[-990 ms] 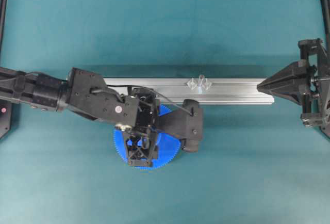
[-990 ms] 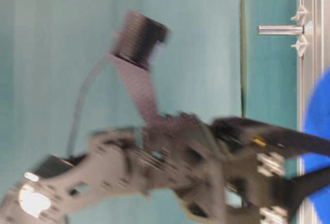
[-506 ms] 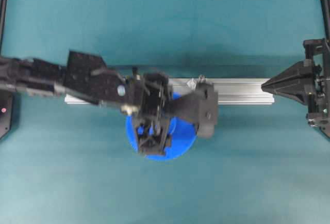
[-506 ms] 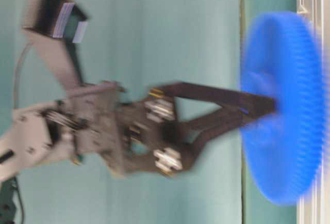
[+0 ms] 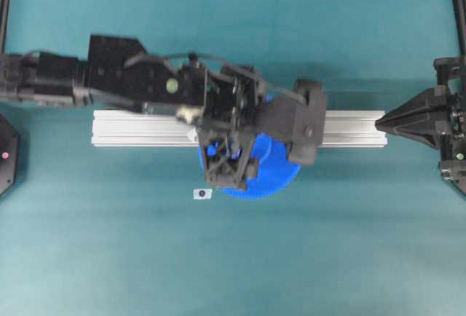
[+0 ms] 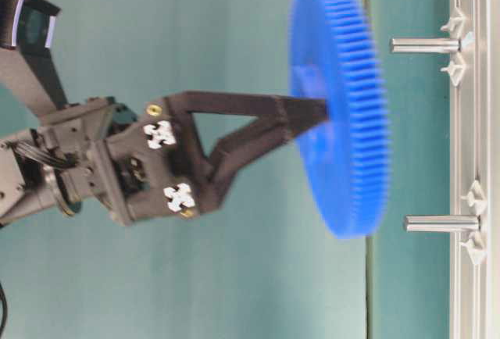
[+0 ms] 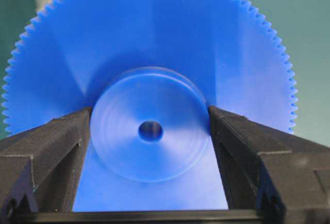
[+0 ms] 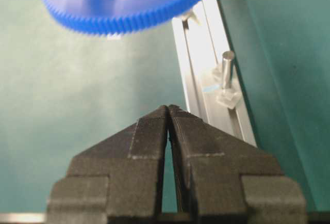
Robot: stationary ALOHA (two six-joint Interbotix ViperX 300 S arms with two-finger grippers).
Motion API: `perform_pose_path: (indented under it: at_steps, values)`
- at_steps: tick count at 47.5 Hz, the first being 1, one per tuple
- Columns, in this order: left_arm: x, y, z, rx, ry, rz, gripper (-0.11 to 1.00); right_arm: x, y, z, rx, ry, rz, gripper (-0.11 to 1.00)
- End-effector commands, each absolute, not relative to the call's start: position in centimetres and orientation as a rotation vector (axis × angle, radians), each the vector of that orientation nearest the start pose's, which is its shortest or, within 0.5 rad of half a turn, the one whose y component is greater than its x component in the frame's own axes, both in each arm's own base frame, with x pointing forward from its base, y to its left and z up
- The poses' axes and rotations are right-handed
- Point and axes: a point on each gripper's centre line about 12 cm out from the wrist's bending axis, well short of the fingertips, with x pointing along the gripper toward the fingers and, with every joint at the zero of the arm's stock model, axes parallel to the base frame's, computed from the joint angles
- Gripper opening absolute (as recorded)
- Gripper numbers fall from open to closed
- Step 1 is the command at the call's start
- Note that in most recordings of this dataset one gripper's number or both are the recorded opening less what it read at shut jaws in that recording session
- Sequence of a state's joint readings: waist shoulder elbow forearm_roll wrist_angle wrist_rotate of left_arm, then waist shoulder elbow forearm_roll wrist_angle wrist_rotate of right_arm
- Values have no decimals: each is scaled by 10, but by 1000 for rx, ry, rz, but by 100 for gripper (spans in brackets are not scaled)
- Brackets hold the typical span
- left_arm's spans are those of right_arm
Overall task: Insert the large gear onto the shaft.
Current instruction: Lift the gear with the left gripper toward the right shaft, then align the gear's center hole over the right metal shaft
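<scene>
The large gear [image 6: 340, 112], bright blue with fine teeth, hangs tilted above the rail. My left gripper [image 6: 316, 108] is shut on its raised hub [image 7: 150, 131], one black finger [image 7: 51, 146] on each side, and the centre hole shows between them. From overhead the gear [image 5: 273, 178] sticks out beneath the left gripper [image 5: 231, 178]. The shaft [image 6: 426, 44], a thin silver pin with clear pieces, stands on the rail and also shows in the right wrist view [image 8: 227, 69]. The gear's hole is off to one side of it and well above its tip. My right gripper [image 5: 378, 121] is shut and empty [image 8: 168, 108].
The aluminium rail [image 5: 138, 128] runs across the teal table. A second look-alike pin [image 6: 441, 223] stands on it past the gear's other edge. A small white tag [image 5: 203, 194] lies on the mat near the gear. Both pins are hidden overhead by the left arm.
The left arm has carried the gear to the right along the rail and lifted it clear of the rail. The right gripper has drawn back slightly to the right.
</scene>
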State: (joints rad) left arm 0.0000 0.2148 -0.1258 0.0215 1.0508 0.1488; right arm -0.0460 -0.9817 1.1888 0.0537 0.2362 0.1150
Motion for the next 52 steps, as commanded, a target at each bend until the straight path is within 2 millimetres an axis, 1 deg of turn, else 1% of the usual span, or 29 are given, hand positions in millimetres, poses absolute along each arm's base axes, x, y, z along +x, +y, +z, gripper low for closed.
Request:
perform_pose_path:
  at_steps: [1,7,11,25,31,39,46,52]
  values:
    - [468,7,309,170,1075,-70,77,185,-7,234,188,429,-74,12]
    - [467,10,314,220,1134,-102,77,184,-8,229,186,440,-76,12]
    - [469,13,316,239,1158,-115,77,183,-8,227,179,440,-75,12]
    - [492,30,320,238,1130,-95,77,182,-8,229,175,430,-76,12]
    - [500,37,317,250,1127,-94,77,181,-8,229,173,427,-76,12]
    - [511,39,311,264,1126,-98,77,180,-8,229,173,422,-75,12]
    - [522,43,300,264,1123,-94,77,179,-8,231,172,416,-73,12]
    - [527,47,289,257,1138,-89,77,178,-8,233,173,407,-74,12]
